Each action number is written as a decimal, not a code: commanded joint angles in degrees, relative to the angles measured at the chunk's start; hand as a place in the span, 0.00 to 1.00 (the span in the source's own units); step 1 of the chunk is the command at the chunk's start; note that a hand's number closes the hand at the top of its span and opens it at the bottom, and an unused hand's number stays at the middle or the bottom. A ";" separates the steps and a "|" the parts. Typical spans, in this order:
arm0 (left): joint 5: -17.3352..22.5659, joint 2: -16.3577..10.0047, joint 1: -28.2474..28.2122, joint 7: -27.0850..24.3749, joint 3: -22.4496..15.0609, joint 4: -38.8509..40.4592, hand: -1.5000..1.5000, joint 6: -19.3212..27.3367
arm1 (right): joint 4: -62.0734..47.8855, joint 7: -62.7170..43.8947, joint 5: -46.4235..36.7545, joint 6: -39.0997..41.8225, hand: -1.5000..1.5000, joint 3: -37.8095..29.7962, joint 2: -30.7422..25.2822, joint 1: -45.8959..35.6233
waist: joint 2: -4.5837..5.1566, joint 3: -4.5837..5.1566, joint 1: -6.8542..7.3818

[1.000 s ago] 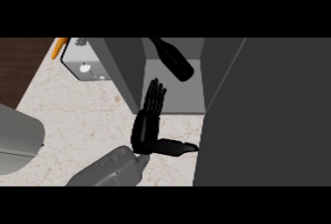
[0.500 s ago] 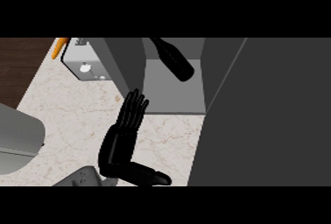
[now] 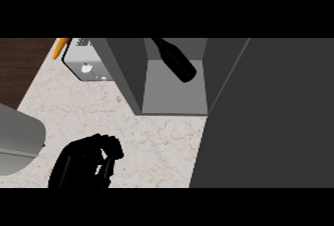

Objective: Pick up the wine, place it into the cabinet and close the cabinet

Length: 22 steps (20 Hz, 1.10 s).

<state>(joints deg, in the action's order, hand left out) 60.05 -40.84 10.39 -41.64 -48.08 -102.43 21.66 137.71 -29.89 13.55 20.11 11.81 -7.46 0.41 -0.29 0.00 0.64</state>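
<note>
Inside open cabinet (image 3: 173, 95), 1 wine bottle (image 3: 175, 59), lower left, seemingly left hand (image 3: 83, 162) curled.

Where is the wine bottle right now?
In the head view, the wine bottle sits slanted inside the open cabinet at upper centre, with the cabinet's door swung open to its right.
</note>
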 commanded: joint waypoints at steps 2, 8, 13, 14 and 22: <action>0.18 -4.84 -7.36 -1.87 2.68 -2.87 1.00 -4.30 | 6.43 -4.71 3.74 -1.60 1.00 7.37 2.59 -0.41 | 0.04 0.06 0.03; 2.55 -11.72 -16.22 -5.78 9.34 -4.42 0.00 -10.77 | 7.43 -8.03 -3.46 -3.70 1.00 22.53 5.82 0.38 | -0.15 0.11 0.07; 8.12 -17.83 -22.08 -8.19 16.68 -3.24 0.00 -19.73 | 2.82 -12.59 -7.18 -13.20 1.00 32.70 7.39 -8.94 | -0.33 0.28 1.14; 9.24 -17.41 -22.03 -7.08 17.59 -5.16 0.00 -16.48 | 1.94 -13.42 -10.45 -12.56 1.00 37.26 7.39 -7.26 | -0.45 0.19 0.51; 12.00 -22.06 -28.23 -8.91 23.50 -1.72 0.00 -23.75 | -9.58 -8.45 -15.66 -31.72 1.00 45.92 7.32 -21.33 | -0.32 0.20 1.49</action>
<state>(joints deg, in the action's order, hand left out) 70.85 -61.49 -15.97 -50.32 -26.91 -104.43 -0.77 134.90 -40.93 1.30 -3.01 47.88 -3.84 -13.95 -0.70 0.22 2.07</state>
